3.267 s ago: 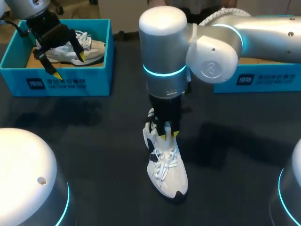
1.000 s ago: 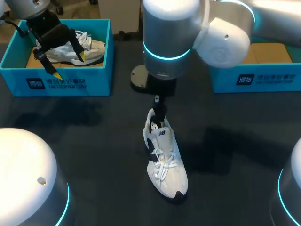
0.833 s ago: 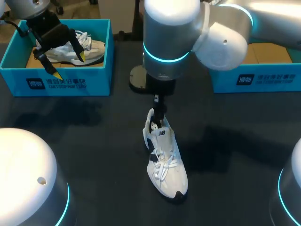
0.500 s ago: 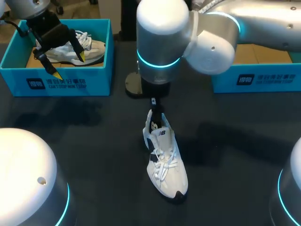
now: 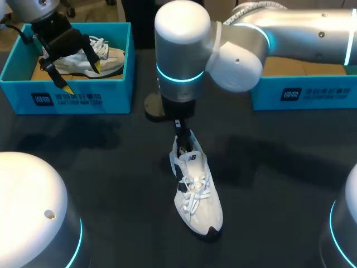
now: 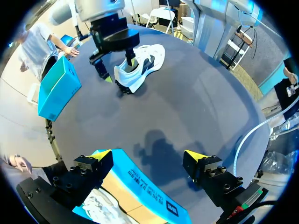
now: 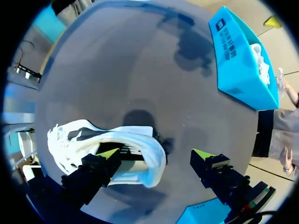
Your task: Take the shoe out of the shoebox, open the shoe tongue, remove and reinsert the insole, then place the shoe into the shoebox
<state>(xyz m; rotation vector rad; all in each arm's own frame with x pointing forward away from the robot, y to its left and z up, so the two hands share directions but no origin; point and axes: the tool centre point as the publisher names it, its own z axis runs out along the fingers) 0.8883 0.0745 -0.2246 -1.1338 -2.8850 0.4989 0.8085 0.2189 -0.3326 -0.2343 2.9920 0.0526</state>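
Note:
A white shoe (image 5: pixel 196 192) with black trim lies on the dark table, toe toward the near edge. My right gripper (image 5: pixel 179 127) hangs open over its heel. In the right wrist view the right gripper (image 7: pixel 155 153) has one fingertip (image 7: pixel 110 153) over the shoe's opening (image 7: pixel 126 151) and the other beyond the heel, neither touching. My left gripper (image 5: pixel 81 77) stands open above the left blue shoebox (image 5: pixel 72 97), which holds a second pale shoe (image 5: pixel 109 58). In the left wrist view the left gripper (image 6: pixel 148 154) is over that box's wall (image 6: pixel 140 184), with the white shoe (image 6: pixel 142 65) far ahead.
A second blue box (image 5: pixel 301 92) stands at the back right, partly behind my right arm. A round dark part of my right gripper hangs above the table behind the shoe. Bare dark tabletop (image 5: pixel 290 167) lies on both sides of the shoe.
My right gripper opened and drew back from the shoe's laced part to above the heel; the arm's wrist then swung to the left. Shoe and left arm are unmoved.

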